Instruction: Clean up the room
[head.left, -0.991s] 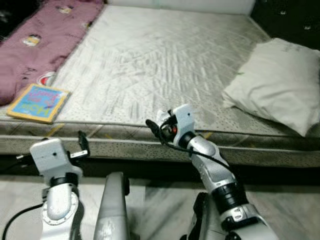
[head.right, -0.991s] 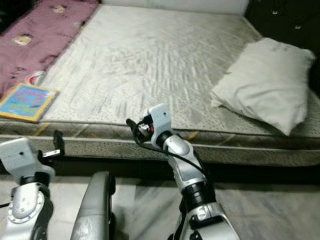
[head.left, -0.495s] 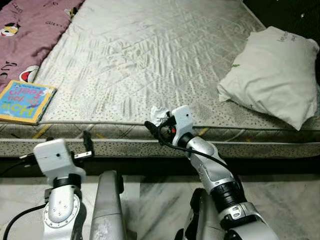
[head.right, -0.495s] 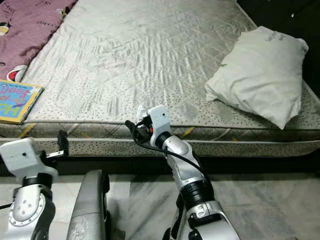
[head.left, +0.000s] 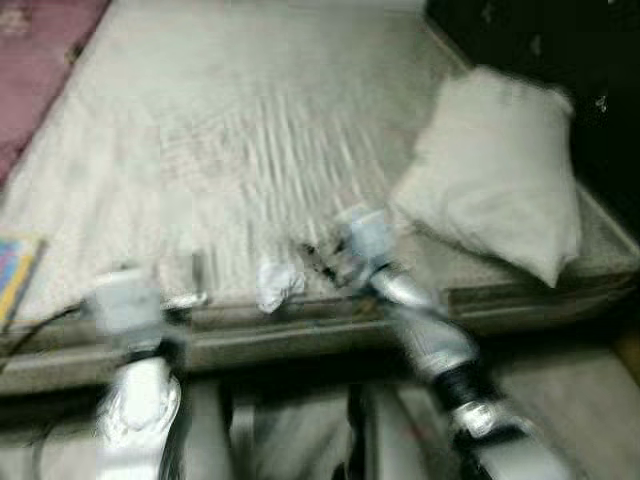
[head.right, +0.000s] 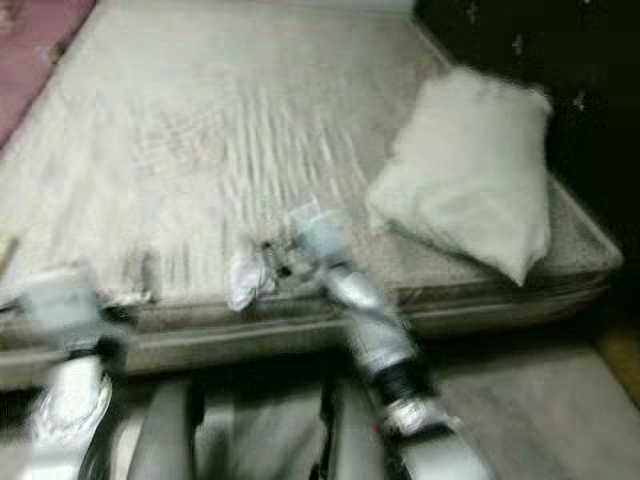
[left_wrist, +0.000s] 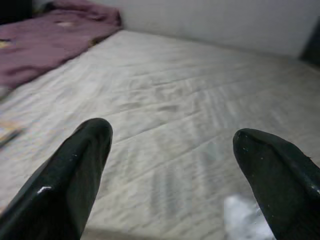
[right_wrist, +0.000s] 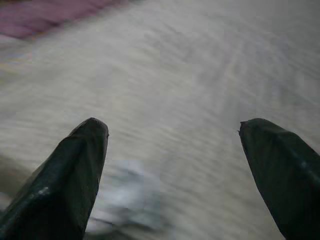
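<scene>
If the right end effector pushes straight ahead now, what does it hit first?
Probably the crumpled white wad lying on the mattress near its front edge, just ahead of the open right end effector. The blur leaves depth uncertain.

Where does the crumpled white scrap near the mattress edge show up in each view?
Left eye: the scrap lies at the mattress's front edge, just left of the right tool.
Right eye: same spot, left of that tool.
Left wrist: pale blur near the right finger.
Right wrist: pale blur between the fingers, low.
Shared landmark: the pillow in both eye views.
</scene>
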